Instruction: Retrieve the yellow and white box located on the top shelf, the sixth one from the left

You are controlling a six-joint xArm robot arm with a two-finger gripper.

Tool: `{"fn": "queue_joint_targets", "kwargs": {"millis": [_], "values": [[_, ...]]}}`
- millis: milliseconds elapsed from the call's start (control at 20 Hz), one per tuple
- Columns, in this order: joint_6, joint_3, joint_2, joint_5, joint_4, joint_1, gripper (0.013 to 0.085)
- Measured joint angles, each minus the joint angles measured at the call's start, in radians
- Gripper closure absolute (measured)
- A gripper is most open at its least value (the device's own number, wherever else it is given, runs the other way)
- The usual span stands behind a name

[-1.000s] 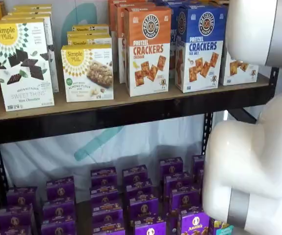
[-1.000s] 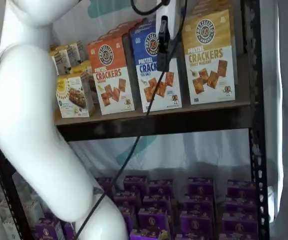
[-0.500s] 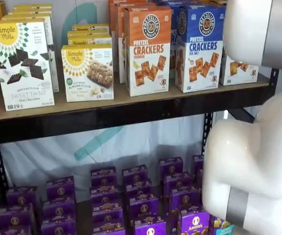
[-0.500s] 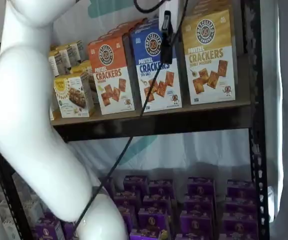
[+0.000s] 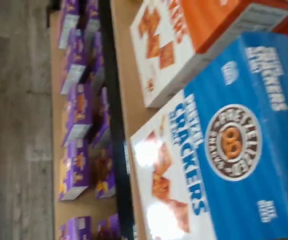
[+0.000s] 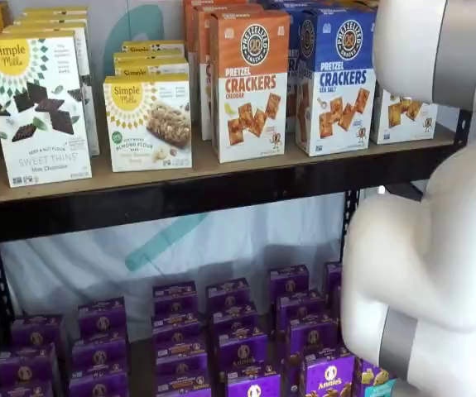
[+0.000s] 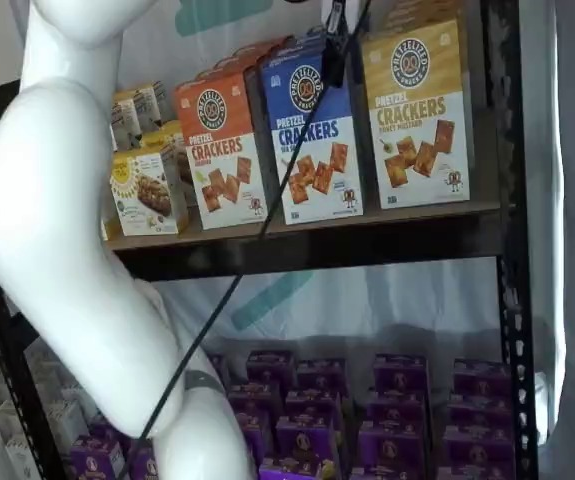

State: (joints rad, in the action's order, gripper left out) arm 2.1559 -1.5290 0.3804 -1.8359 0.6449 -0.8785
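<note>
The gripper (image 7: 333,45) shows only as a sliver of black finger hanging from the top edge of a shelf view, with a cable trailing down beside it. It is seen side-on, so I cannot tell whether the jaws are apart or together, and nothing appears to be held. It hangs in front of the top of the blue box (image 7: 317,140), high above the front rail.

From the gripper, the yellow and white box (image 7: 418,115) stands at about four o'clock, upright on the top shelf (image 7: 307,242), just beside the blue box and rightmost in the row. An orange box (image 7: 219,145) stands beyond the blue one at about eight o'clock.

As a tall cardboard cracker carton it is probably light and fairly stiff at its edges, but its broad faces would dent under a hard squeeze and its printed surface may be slick. A hold across the narrow width near the top, pinching the two side walls, looks safest, since the faces give more than the corners.

In the other shelf view the white arm (image 6: 436,248) covers most of that box, leaving only its lower white part (image 6: 403,120). The wrist view is blurred and shows the blue and orange boxes, not the yellow one. How many boxes stand behind it cannot be made out.
</note>
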Motion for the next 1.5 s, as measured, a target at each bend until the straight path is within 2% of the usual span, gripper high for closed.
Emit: {"fn": "queue_joint_targets", "kwargs": {"millis": [150, 400, 650, 1050, 1500], "values": [[-0.008, -0.003, -0.005, 0.045, 0.029, 0.003, 0.0130], [-0.004, 0.018, -0.008, 0.149, 0.041, 0.032, 0.0130], [-0.008, -0.033, -0.065, 0.193, -0.005, 0.077, 0.0130], [-0.010, -0.057, -0.110, 0.265, -0.030, 0.119, 0.0130], [-0.007, -0.083, -0.145, 0.307, -0.094, 0.160, 0.0130]]}}
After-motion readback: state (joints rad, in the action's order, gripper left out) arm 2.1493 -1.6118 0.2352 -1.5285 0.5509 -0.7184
